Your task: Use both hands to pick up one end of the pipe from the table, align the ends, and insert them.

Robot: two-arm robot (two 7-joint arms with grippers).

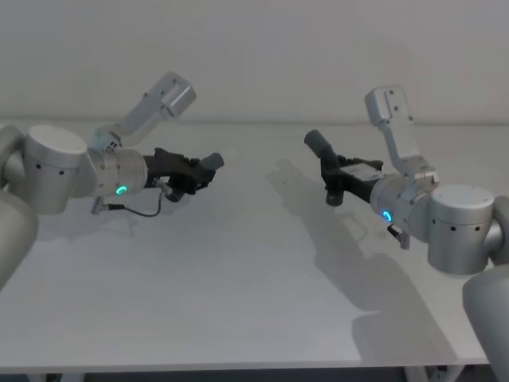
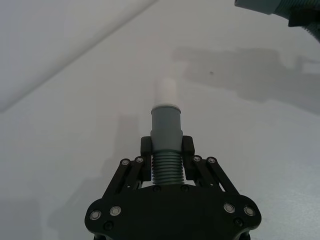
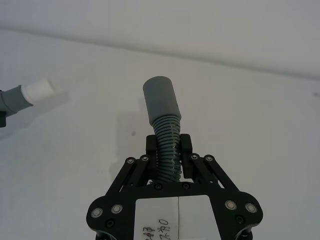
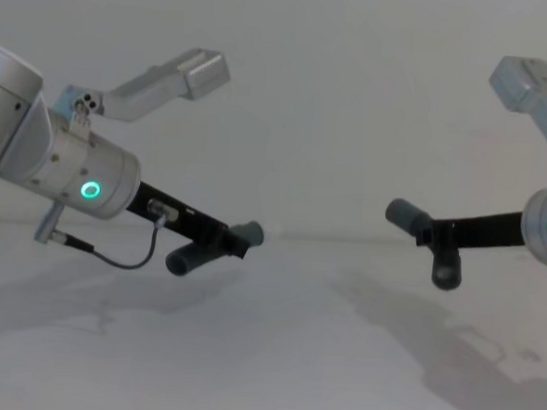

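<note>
Left end effector (image 2: 166, 150) clamped on the ribbed section of left pipe piece (image 2: 166, 125), white tip pointing outward. Right end effector (image 3: 168, 150) likewise closed on the corrugated neck of right pipe piece (image 3: 160, 100), grey socket end leading. Both pieces held clear above desk (image 1: 238, 278), toward its far edge, either side of middle. Ends face each other, well apart, not joined.
</note>
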